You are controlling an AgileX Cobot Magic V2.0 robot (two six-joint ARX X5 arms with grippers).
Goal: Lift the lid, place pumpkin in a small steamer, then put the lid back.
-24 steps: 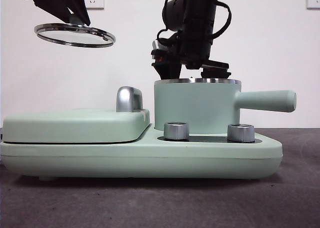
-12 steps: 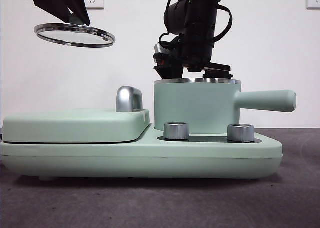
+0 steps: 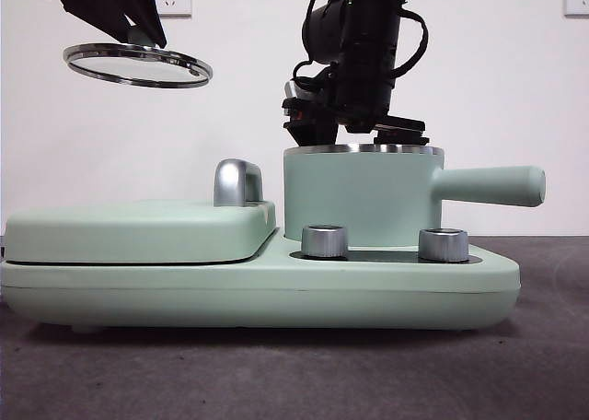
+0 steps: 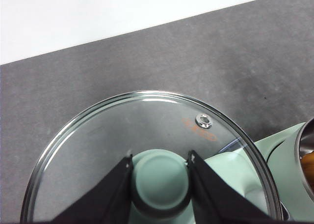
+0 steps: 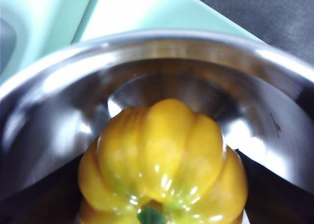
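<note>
**Pumpkin lowered into steamer, lid held aloft**

Seen in front view: steamer standing on the base unit, handle pointing to 3 o'clock, open at the top. Right gripper placed just above the steel rim, at 12 o'clock of the pot. In the right wrist view, found the pumpkin inside the shiny steel bowl, ribs up, green stem toward the camera. Dark jaws visible at both flanks of the pumpkin, touching or nearly so; could not tell whether clamped or already loosened.

Left gripper closed on the knob of the lid, one jaw on each side. Lid held high at 10 o'clock from the steamer, well apart from it, slightly tilted.

Judged the step: placing of the pumpkin nearly done, release not confirmed; lid not yet put back.

On handling: pumpkin looked glossy and hard, probably light, likely to slip or roll if squeezed on the round ribs; best taken across the widest part, jaws in the grooves. Lid of glass with steel rim, stiff and fragile, probably heavier than it looks; knob the only good place to hold. Should be brought down level and centred on the rim, after the right gripper is clear, to avoid knocking glass on steel.
</note>
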